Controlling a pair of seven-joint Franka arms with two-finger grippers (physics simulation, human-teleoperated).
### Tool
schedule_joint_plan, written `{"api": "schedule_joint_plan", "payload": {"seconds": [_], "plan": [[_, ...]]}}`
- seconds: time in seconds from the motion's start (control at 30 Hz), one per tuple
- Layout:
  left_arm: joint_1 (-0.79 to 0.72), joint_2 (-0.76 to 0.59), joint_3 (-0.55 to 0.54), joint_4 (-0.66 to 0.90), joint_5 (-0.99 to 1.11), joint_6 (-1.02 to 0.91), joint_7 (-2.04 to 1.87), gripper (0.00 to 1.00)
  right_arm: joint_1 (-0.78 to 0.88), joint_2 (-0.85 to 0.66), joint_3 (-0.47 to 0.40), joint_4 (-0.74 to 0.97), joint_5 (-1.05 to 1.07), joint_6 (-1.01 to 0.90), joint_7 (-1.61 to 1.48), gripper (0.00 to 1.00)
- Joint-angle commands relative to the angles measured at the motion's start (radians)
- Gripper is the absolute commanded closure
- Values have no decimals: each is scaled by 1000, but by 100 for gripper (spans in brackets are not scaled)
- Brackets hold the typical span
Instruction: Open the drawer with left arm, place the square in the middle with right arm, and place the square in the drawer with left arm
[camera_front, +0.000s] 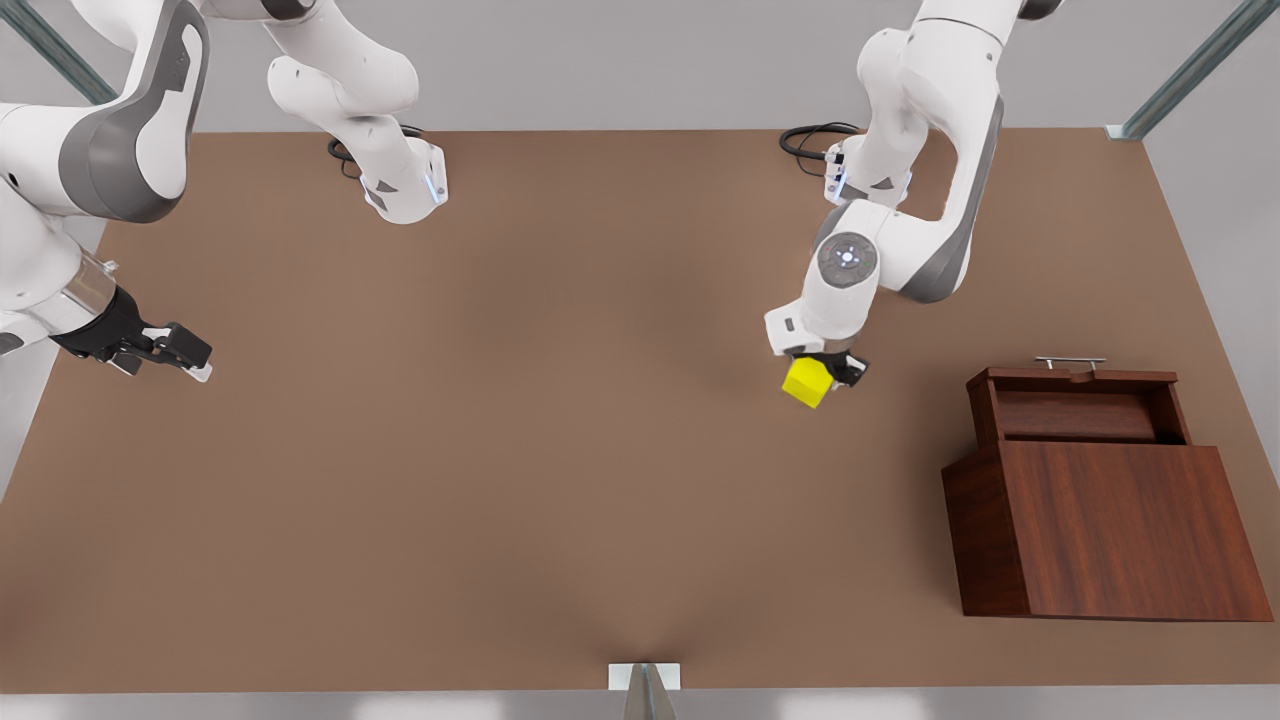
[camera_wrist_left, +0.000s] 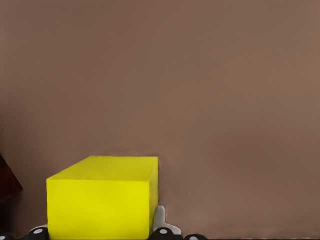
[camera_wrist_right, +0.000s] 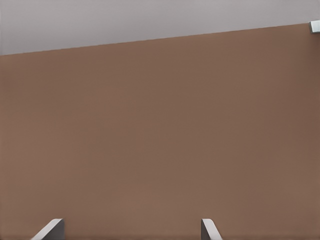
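counter (camera_front: 500, 450), brown, unmarked; cabinet (camera_front: 1110, 530) at the front view's right, drawer (camera_front: 1080, 405) pulled out, no legible writing. left tool (camera_front: 825, 375) grips the yellow square (camera_front: 807, 382) above the counter beside the cabinet. right tool (camera_front: 170, 352), fingers wide apart, waits at the front view's left.

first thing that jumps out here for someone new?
The yellow square, the brightest thing in view, gripped by the left gripper between the table's middle and the cabinet. Next, the drawer standing open at the front view's right, nothing visible inside. The right gripper waits open at the front view's left edge.
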Motion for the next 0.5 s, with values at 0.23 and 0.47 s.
{"api": "schedule_joint_plan", "payload": {"seconds": [0.23,0.47], "plan": [[0,-42,364,-11,-34,-55,614,32,0,0,0,0,0,0,0,0],[61,29,527,-11,-70,44,1005,32,0,0,0,0,0,0,0,0]]}}
